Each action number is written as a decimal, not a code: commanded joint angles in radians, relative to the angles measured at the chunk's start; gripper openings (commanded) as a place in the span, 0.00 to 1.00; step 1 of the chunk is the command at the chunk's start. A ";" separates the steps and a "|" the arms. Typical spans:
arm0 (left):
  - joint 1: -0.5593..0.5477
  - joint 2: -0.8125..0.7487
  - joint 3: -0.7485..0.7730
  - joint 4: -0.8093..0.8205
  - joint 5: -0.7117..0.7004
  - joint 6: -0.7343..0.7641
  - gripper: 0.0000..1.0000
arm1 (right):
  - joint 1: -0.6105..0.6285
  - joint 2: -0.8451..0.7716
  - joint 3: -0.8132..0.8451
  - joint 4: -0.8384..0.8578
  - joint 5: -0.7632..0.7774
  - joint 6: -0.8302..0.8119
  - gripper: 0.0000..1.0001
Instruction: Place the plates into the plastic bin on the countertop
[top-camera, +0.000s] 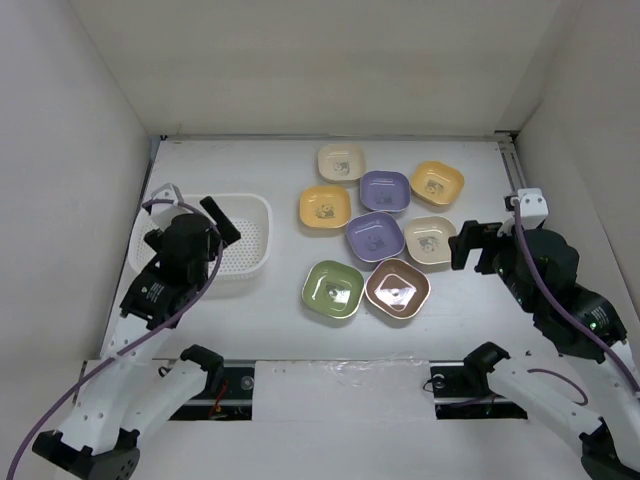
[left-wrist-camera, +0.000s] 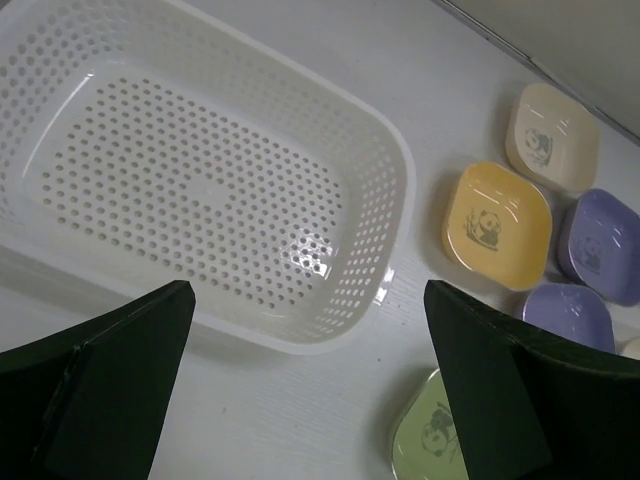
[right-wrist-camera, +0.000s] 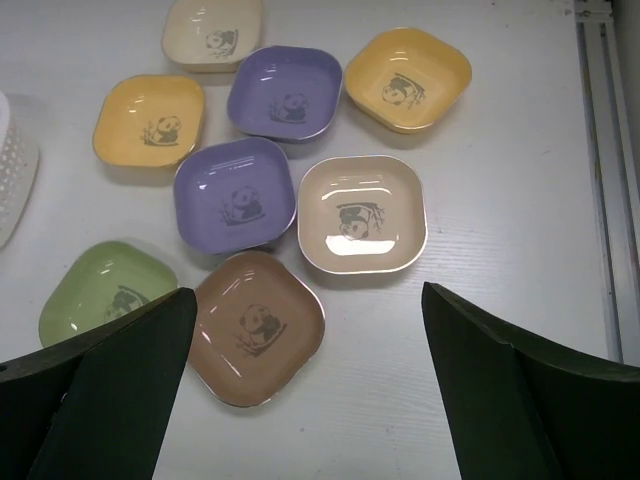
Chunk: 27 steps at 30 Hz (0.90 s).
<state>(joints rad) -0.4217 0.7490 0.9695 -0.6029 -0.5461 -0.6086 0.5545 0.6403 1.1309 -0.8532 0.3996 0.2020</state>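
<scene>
Several small rounded-square plates lie in a cluster on the white countertop (top-camera: 300, 330): cream (top-camera: 341, 162), two purple (top-camera: 385, 191), two orange-yellow (top-camera: 325, 206), beige (top-camera: 430, 241), green (top-camera: 332, 291) and brown (top-camera: 397, 287). The white perforated plastic bin (top-camera: 262, 215) stands to their left with nothing inside it (left-wrist-camera: 200, 180). My left gripper (top-camera: 195, 215) hangs open over the bin. At the right of the cluster my right gripper (top-camera: 465, 245) is open, above the countertop just right of the beige plate (right-wrist-camera: 308, 292). Neither holds anything.
White walls close in the countertop at the left, back and right. A metal rail (top-camera: 515, 175) runs along the right edge. The arm bases and a dark slot (top-camera: 330, 385) sit at the near edge. The green plate (left-wrist-camera: 430, 440) lies to the right of my left gripper.
</scene>
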 joint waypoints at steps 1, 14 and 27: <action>0.004 0.045 0.076 0.023 0.142 0.040 1.00 | -0.005 -0.019 0.035 0.023 -0.024 -0.013 1.00; -0.124 0.204 0.058 0.097 0.483 0.036 1.00 | -0.005 -0.057 -0.032 0.032 -0.045 -0.023 1.00; -0.167 0.503 0.011 0.175 0.579 0.191 0.97 | -0.005 0.031 -0.042 0.115 -0.105 -0.032 1.00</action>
<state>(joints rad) -0.5529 1.1938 0.9977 -0.4618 -0.0010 -0.4706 0.5537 0.6601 1.0885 -0.8097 0.3145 0.1829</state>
